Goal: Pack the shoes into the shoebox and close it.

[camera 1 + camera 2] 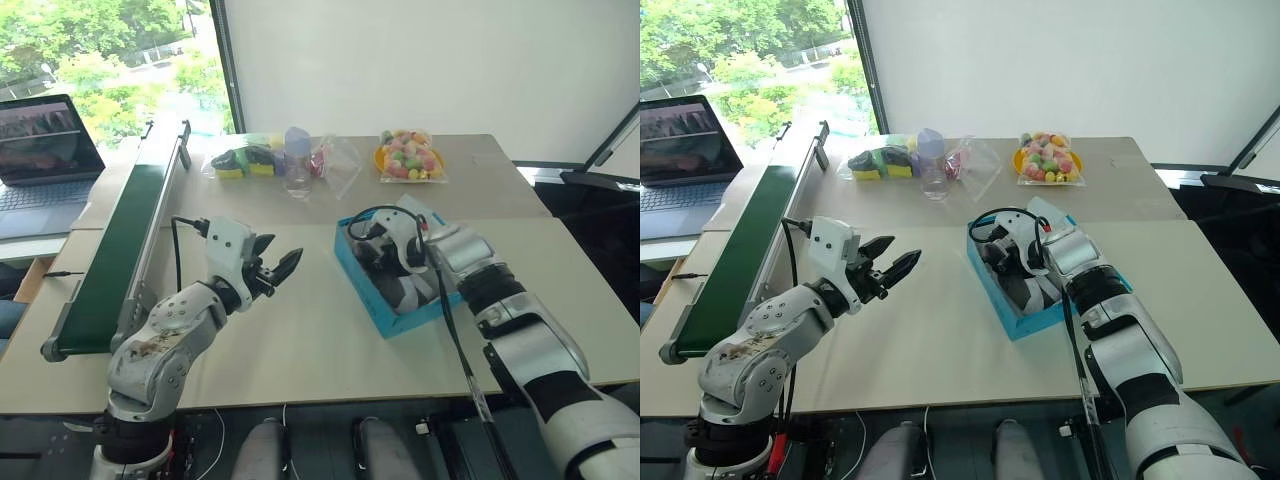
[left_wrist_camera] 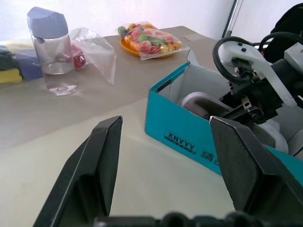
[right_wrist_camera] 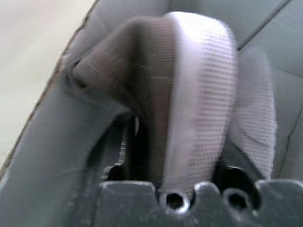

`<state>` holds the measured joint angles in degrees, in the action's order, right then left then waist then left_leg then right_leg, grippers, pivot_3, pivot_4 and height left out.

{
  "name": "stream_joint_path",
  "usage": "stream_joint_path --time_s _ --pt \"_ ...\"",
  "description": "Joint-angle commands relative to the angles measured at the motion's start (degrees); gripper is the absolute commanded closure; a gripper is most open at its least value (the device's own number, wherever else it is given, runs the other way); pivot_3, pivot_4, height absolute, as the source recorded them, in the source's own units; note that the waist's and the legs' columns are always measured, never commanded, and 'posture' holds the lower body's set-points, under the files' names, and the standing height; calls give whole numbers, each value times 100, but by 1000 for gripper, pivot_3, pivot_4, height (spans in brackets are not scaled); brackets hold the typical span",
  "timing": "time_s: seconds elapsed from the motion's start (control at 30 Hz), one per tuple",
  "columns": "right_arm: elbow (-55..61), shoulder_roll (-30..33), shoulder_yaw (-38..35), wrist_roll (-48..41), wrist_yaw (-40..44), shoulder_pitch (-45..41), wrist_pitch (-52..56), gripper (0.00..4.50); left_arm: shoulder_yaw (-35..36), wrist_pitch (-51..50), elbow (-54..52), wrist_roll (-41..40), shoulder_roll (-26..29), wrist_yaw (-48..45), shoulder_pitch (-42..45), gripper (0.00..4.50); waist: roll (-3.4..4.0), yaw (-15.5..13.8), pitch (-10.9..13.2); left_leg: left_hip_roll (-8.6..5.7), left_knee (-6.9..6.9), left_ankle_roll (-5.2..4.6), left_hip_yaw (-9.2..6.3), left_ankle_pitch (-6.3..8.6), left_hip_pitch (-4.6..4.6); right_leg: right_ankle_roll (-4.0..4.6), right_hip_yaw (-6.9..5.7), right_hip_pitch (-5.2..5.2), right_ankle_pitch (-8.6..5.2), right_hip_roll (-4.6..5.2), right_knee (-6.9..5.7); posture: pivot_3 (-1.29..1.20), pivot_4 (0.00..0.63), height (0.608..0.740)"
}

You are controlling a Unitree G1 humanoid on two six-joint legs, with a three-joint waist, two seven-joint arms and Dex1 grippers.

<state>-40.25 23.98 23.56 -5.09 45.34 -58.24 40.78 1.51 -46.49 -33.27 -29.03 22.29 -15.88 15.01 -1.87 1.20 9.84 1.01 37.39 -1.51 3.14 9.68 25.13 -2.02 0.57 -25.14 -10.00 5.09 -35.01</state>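
Note:
The bright blue shoebox stands open on the table to the right of centre, its pale inside showing in the left wrist view. Grey-taupe shoes with white soles lie inside it. My right gripper reaches down into the box's far end, right against a shoe whose heel presses close to the wrist camera. Out to the left of the box, my left gripper hovers above the table, open and empty, pointing at the box.
A long green conveyor belt runs along the table's left side, with a laptop beyond it. At the back stand a clear bottle, bagged sponges and an orange plate of bagged sweets.

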Motion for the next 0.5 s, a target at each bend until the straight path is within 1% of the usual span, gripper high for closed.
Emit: stream_joint_path --time_s 0.03,0.1,0.13,0.23,0.33,0.4,0.5 --pt "575 180 -132 174 100 103 123 1032 -124 134 -124 77 13 -89 110 1369 0 -6 0 0 0 1 0 -1 0 0 1 -1 1 1 0 0 150 740" --pt "1018 243 -331 97 70 135 475 410 -190 195 -16 97 2 -158 183 1369 0 -19 0 1 0 3 0 -2 1 1 1 -4 2 5 -1 0 150 740" --pt "1323 267 -502 -58 107 130 854 34 -223 228 52 108 -11 -200 232 1369 0 -21 0 1 -1 3 1 -2 3 1 1 -6 2 7 -1 0 150 740" --pt "2278 372 -1228 -503 20 -16 2045 34 -370 335 317 164 -49 -376 454 1369 1 -32 1 4 -2 3 1 -3 9 0 1 -14 3 7 -2 0 150 740" --pt "2992 532 -1758 -751 -157 -118 2881 34 -479 470 589 213 -73 -559 664 1369 1 -37 1 4 -8 0 1 -6 17 5 4 -25 2 0 -1 0 150 740" --pt "3316 582 -1974 -888 -280 -122 3267 34 -515 548 727 247 -88 -650 752 1369 1 -49 0 2 -19 -29 6 -23 17 8 2 -27 -2 1 2 0 150 740" --pt "3804 682 -2290 -1057 -453 -89 3715 34 -624 701 998 300 -124 -835 940 1369 0 -54 0 0 -31 -34 8 -26 17 21 0 -26 -9 6 7 0 150 740"
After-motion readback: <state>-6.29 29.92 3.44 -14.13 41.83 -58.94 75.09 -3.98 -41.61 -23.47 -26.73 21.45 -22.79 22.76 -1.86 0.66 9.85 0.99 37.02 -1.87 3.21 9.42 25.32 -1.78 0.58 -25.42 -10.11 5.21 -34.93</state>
